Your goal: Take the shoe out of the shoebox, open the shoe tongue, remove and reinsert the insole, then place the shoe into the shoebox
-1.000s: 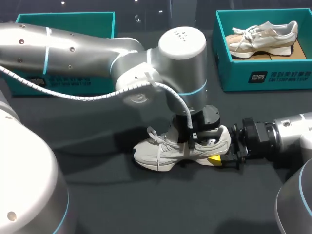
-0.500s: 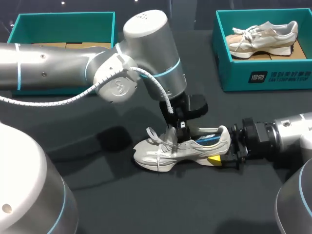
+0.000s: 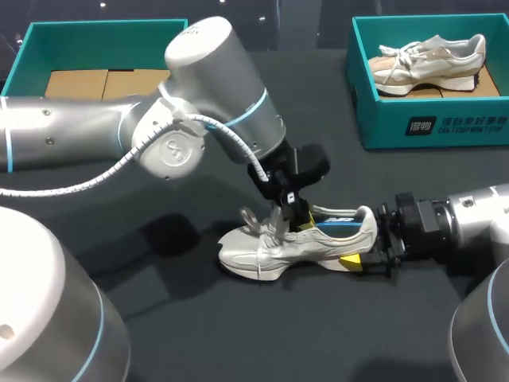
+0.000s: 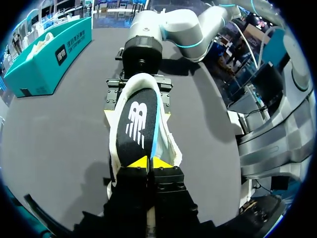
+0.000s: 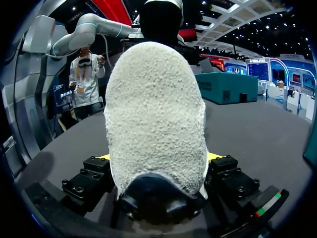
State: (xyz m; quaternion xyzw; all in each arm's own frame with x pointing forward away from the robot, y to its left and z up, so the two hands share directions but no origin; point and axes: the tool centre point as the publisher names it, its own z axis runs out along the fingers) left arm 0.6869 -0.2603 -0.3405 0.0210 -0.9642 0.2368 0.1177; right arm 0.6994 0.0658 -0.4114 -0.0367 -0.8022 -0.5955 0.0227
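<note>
A pale running shoe point(image 3: 298, 248) lies on its sole on the dark table point(image 3: 159, 318), just off centre toward five o'clock. Its toe points to nine o'clock and its heel to three. It is out of its box. An open teal shoebox point(image 3: 103, 25), showing only cardboard inside, sits at ten o'clock. A second teal box point(image 3: 429, 119) at one o'clock holds another pale shoe point(image 3: 429, 60).

The right gripper point(image 3: 358, 251) comes in from three o'clock. Its fingers clasp the heel from both sides and steady the shoe.

The left gripper point(image 3: 296, 216) reaches down from ten o'clock into the shoe's mouth. Its yellow tips are pressed together on what looks like the front edge of the insole point(image 3: 283, 220). The fabric between them is hard to make out. The wrist view over that gripper looks down into the opening. There the dark insole point(image 4: 138, 124) is tilted, being pulled up, with a blue edge along one side.

The step in hand appears to be removing the insole, and the insole is already being lifted. The next move likely calls for drawing the insole further out of the shoe. The gripper already pinches the insole's edge. The heel grip needs to hold firm so the shoe does not tip.
</note>
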